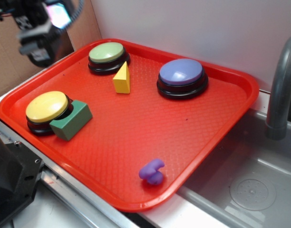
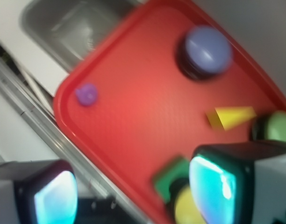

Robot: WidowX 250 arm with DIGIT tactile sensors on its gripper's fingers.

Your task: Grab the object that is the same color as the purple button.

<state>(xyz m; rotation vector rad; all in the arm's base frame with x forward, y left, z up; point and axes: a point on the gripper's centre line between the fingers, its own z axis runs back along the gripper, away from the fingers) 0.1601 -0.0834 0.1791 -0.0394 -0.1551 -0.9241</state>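
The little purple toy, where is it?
In the exterior view, the purple toy sits alone near the red tray's front edge beside the sink, far from the purple button.

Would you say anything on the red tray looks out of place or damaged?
Nothing looks damaged or spilled. The one oddity: the green block sits pressed against the yellow button, seemingly overlapping its base. The small purple toy lies alone near the tray's edge, far from the purple button.
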